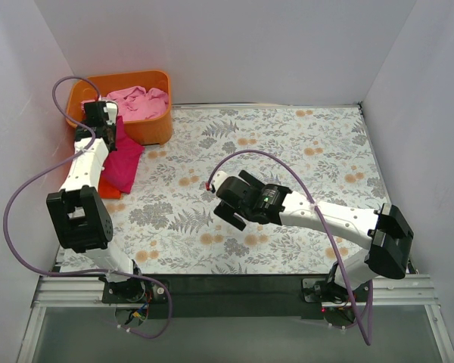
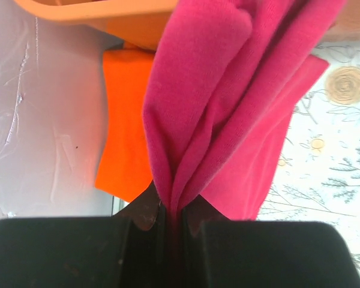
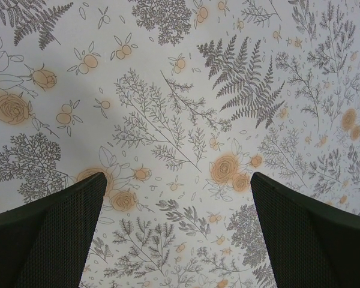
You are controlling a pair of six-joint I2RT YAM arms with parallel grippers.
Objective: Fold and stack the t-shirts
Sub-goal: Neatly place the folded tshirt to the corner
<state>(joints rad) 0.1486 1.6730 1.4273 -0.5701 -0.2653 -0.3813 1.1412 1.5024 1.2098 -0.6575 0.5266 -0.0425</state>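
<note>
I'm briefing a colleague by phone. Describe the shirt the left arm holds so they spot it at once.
Find the orange tub at the far left of the table. Beside it, the left gripper pinches a bunched magenta shirt; the orange shirt lies flat, the pale pink shirt sits in the tub.

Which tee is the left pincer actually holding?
The magenta-red tee, bunched between the fingers of the shut left pincer. The orange tee lies flat, partly under it; the pale pink tee sits in the orange tub.
</note>
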